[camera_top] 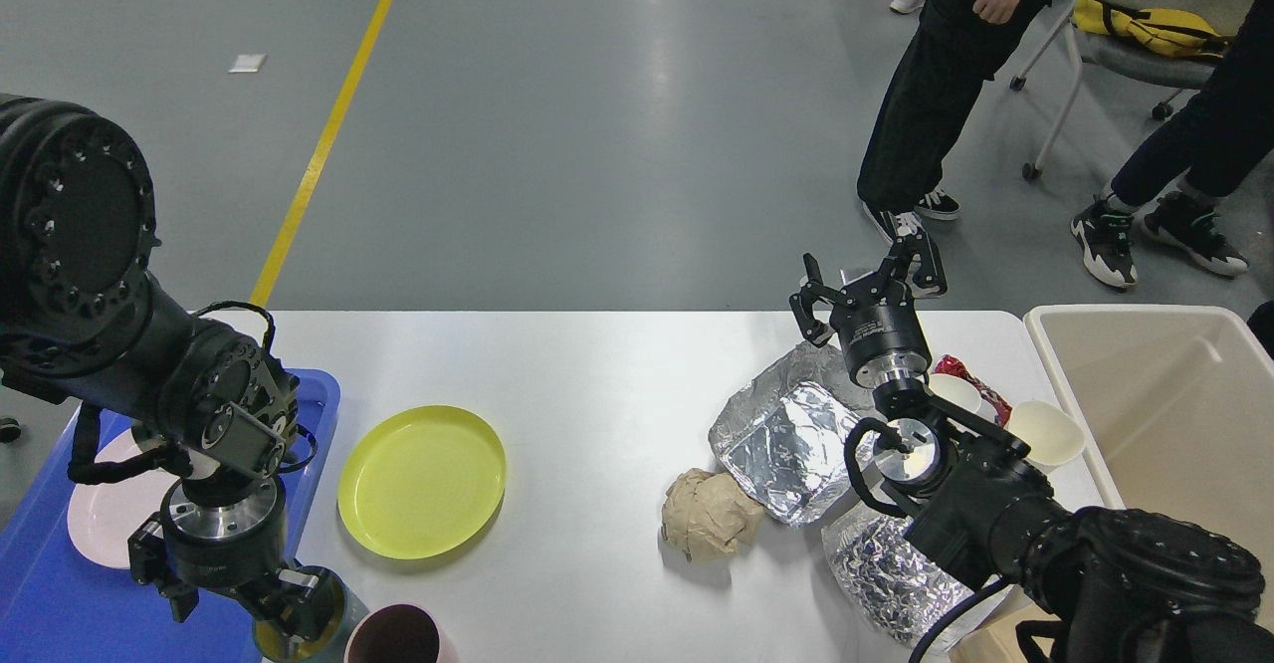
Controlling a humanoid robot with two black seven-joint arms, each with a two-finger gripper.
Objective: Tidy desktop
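Spanning bare desktop [597,384] between yellow plate [422,481] and foil tray [786,444].

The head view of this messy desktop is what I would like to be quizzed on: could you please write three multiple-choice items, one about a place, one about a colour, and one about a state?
1. Where does the beige bin stand?
A. At the desktop's right end
B. On the blue tray
C. In the middle of the desktop

2. What colour is the round plate lying on the desktop?
A. Red
B. Yellow
C. Black

3. How is the right gripper?
A. Shut on the foil tray
B. Shut on a paper cup
C. Open, holding nothing

Answers:
1 A: the bin sits by the desktop's right edge.
2 B: the plate beside the blue tray is yellow.
3 C: its fingers are spread above the foil tray, with nothing between them.
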